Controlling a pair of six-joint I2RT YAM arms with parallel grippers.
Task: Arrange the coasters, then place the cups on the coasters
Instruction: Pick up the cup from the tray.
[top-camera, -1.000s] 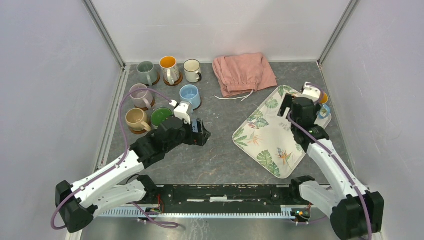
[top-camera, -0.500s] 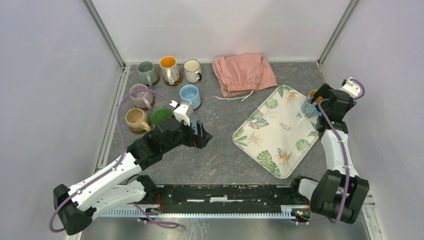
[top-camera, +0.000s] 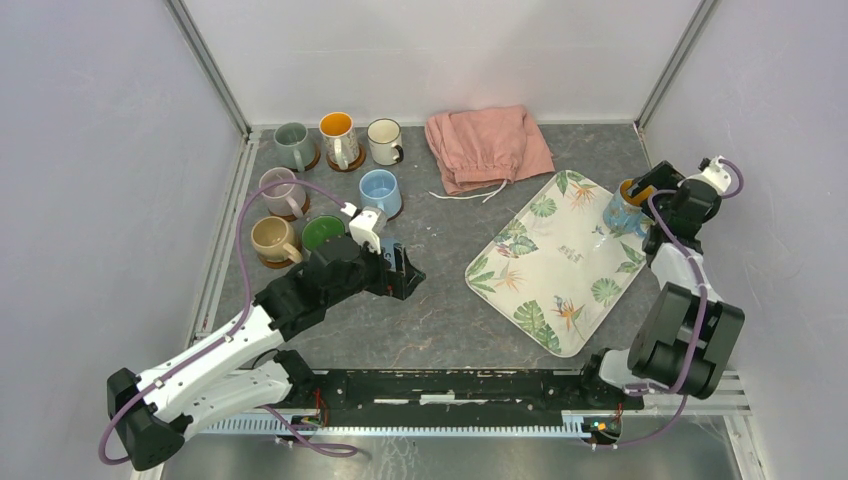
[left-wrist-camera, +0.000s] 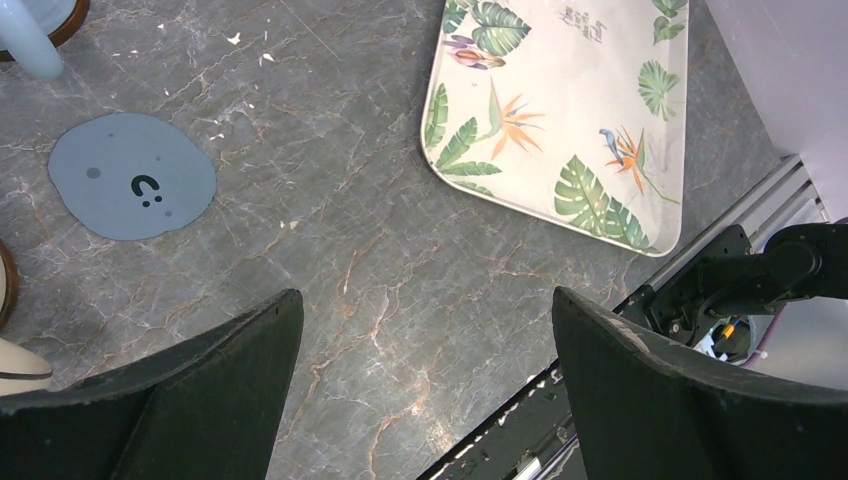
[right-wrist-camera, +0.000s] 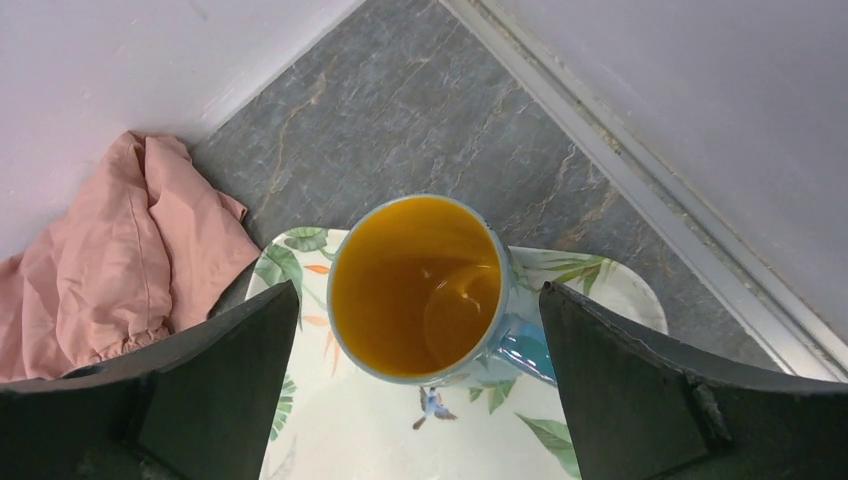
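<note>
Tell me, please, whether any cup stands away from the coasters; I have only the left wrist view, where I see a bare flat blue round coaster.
Observer: Yes, one blue ceramic mug with an orange inside stands on the far right corner of the leaf-patterned rectangular tray.
Operator: Thank you. Is the right hand gripping it?
Observer: No, the right hand is open, with one finger on each side of the mug.
Operator: And where are the other mugs?
Observer: Seven are grouped at the far left of the grey marbled table, from the grey-green ceramic mug at the back to the beige ceramic mug at the front.
</note>
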